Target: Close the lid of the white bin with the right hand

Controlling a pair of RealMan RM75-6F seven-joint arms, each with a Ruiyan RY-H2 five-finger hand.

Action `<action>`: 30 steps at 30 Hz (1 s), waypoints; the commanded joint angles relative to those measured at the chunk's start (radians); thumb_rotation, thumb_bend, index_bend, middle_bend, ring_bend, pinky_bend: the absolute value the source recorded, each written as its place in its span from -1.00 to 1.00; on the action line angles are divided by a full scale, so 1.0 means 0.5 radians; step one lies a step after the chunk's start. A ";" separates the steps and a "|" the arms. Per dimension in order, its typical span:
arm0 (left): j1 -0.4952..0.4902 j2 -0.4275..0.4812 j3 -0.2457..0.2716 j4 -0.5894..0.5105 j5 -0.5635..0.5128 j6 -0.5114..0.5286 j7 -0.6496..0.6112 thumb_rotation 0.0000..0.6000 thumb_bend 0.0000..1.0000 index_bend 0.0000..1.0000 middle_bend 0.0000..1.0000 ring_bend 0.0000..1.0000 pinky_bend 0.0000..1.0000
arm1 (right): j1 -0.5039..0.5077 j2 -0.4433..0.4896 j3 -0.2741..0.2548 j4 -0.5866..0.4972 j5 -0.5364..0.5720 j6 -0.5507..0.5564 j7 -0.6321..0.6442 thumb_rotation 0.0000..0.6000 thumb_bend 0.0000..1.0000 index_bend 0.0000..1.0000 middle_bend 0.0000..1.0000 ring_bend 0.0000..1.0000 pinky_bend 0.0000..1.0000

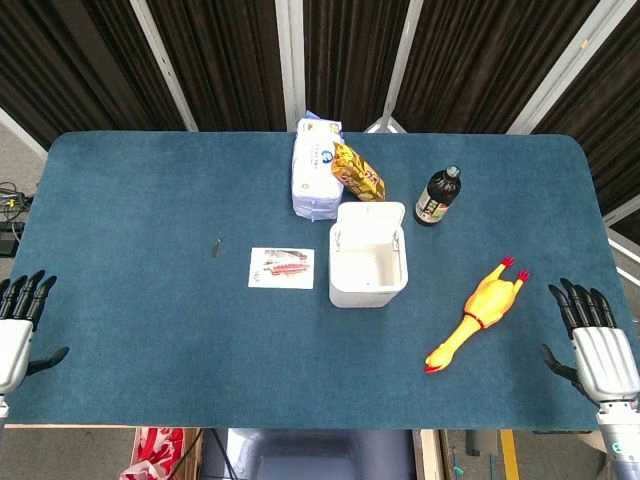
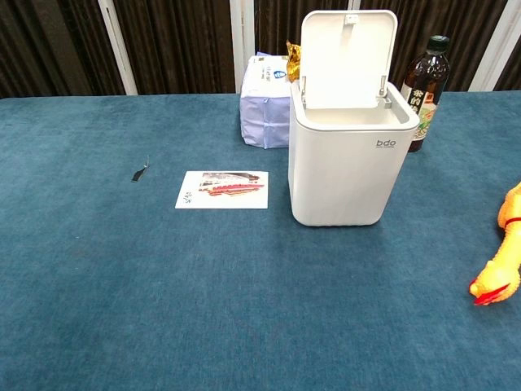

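At table centre:
Bin [image 1: 368, 262]: standing upright, beside the card [image 1: 281, 268].
Lid [image 2: 348, 57]: standing raised at the back, not yet closing.
Right hand [image 1: 598, 345]: resting at the near right edge, fingers spread, holding nothing, well apart from the bin.
Left hand [image 1: 18, 328]: idling likewise.
Remaining: reaching, pushing down.

The white bin [image 1: 368, 268] stands upright on the blue table [image 1: 150, 220], a little right of the middle and nearer the far edge than the near one. It is a squarish plastic box with rounded corners and small grey lettering on its front face. Its lid [image 2: 348, 59] is open, hinged at the back rim and raised nearly vertical, its pale inner side facing forward. The opening shows a plain white inside.
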 commanded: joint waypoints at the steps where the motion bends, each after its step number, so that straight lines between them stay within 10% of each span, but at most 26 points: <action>1: 0.000 0.000 0.000 0.000 -0.001 0.000 -0.001 1.00 -1.00 -1.00 -1.00 -1.00 -1.00 | 0.000 0.001 0.000 -0.001 0.001 -0.001 0.002 1.00 -0.32 -1.00 -1.00 -1.00 -1.00; 19: 0.014 0.017 -0.011 -0.009 -0.035 0.006 -0.050 1.00 -1.00 -1.00 -1.00 -1.00 -1.00 | 0.068 0.096 0.085 -0.212 0.029 -0.035 0.053 1.00 -0.32 -1.00 -1.00 -0.98 -0.80; 25: 0.023 0.027 -0.016 -0.020 -0.040 0.019 -0.073 1.00 -1.00 -1.00 -1.00 -1.00 -1.00 | 0.248 0.262 0.265 -0.485 0.209 -0.252 0.120 1.00 -0.14 -1.00 -0.22 0.06 0.32; 30: 0.013 0.030 -0.020 -0.033 -0.058 -0.009 -0.085 1.00 -1.00 -1.00 -1.00 -1.00 -1.00 | 0.461 0.346 0.449 -0.546 0.406 -0.514 0.267 1.00 0.30 -1.00 0.20 0.49 0.61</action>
